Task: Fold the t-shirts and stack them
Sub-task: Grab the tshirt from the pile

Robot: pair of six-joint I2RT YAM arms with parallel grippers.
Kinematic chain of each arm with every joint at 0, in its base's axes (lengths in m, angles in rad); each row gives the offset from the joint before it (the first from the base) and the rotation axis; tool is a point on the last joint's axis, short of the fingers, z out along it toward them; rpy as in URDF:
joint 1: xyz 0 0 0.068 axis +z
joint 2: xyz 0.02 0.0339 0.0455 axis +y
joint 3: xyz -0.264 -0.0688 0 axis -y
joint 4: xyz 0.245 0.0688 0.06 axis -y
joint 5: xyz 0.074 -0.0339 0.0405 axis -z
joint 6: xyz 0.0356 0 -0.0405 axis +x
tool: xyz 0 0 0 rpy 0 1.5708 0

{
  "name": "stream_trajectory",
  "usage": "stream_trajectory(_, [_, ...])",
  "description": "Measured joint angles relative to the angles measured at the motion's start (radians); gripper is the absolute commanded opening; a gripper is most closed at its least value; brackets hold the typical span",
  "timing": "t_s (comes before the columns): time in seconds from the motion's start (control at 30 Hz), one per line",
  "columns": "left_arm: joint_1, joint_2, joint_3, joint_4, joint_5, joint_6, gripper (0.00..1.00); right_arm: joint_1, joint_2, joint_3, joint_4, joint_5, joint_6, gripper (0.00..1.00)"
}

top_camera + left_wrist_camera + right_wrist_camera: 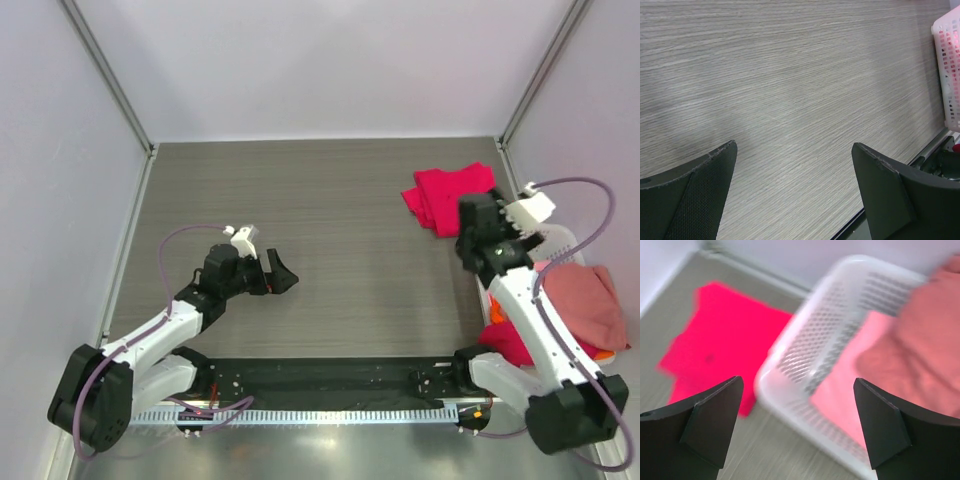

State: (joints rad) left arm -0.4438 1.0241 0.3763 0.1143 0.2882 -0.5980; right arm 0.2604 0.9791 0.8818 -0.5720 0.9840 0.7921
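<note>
— Crimson-red t-shirt (448,195)?
— Lies folded on the table (330,200), in the far right part, just beside the far-left corner of the white basket (563,238). Looks very close to the rim in the right wrist view; cannot tell whether touching, given the blur.
— Long axis?
— Runs roughly left to right across the table in the top view, with the right end tilted a little toward the far edge. Shows an uneven, stepped edge on the left side. Cannot tell which end holds the collar.
— Salmon-pink t-shirt (590,300)?
— Sits crumpled in the basket, heaped above the rim and spilling toward the right side. No clear long axis to read. Rests on a light pink t-shirt (850,390), seen beneath in the right wrist view, blurred.
— Anything more over there?
— Red and orange cloth (505,335) at the near-left of the basket, partly hidden behind the right arm (530,320). Cannot tell whether inside the basket or beside it.
— Left tool (283,272)?
— Spread wide, holding nothing. Hangs low over bare table on the left half, pointing rightward, well apart from every shirt.
— Right tool (478,228)?
— Spread wide too, holding nothing. Hangs above the basket's far-left corner, between the crimson-red t-shirt and the salmon-pink t-shirt, touching neither.
</note>
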Motion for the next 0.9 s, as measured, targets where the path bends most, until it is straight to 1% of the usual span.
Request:
stream_trajectory(0.1, [0.0,0.001,0.0,0.0,0.0,0.0,0.96,-0.313,0.093,0.057,-0.056,-0.102,-0.007,0.95])
stream_trajectory(0.2, [0.0,0.001,0.0,0.0,0.0,0.0,0.96,-0.549,0.157,0.061,-0.103,-0.196,-0.007,0.94])
stream_trajectory(0.27, [0.0,0.001,0.0,0.0,0.0,0.0,0.96,-0.639,0.185,0.06,-0.132,-0.24,-0.001,0.94])
stream_trajectory(0.37, [0.0,0.001,0.0,0.0,0.0,0.0,0.96,-0.719,0.229,0.054,-0.152,-0.281,0.023,0.93])
stream_trajectory(0.47, [0.0,0.001,0.0,0.0,0.0,0.0,0.96,-0.776,0.278,0.034,-0.151,-0.307,0.044,0.78])
stream_trajectory(0.5, [0.0,0.001,0.0,0.0,0.0,0.0,0.96,-0.792,0.295,0.023,-0.147,-0.315,0.051,0.66])
stream_trajectory(0.53, [0.0,0.001,0.0,0.0,0.0,0.0,0.96,-0.806,0.312,0.012,-0.144,-0.317,0.056,0.47])
stream_trajectory(0.57, [0.0,0.002,0.0,0.0,0.0,0.0,0.96,-0.813,0.319,0.005,-0.144,-0.315,0.06,0.06])
stream_trajectory(0.6, [0.0,0.002,0.0,0.0,0.0,0.0,0.96,-0.819,0.322,-0.002,-0.152,-0.299,0.07,0.01])
stream_trajectory(0.73, [0.0,0.011,0.0,0.0,0.0,0.0,0.96,-0.82,0.266,-0.013,-0.178,-0.275,0.124,0.01])
stream_trajectory(0.8, [0.0,0.016,0.0,0.0,0.0,0.0,0.96,-0.818,0.185,-0.016,-0.188,-0.277,0.121,0.01])
stream_trajectory(0.9, [0.0,0.026,0.0,0.0,0.0,0.0,0.96,-0.813,0.012,0.004,-0.216,-0.29,0.08,0.01])
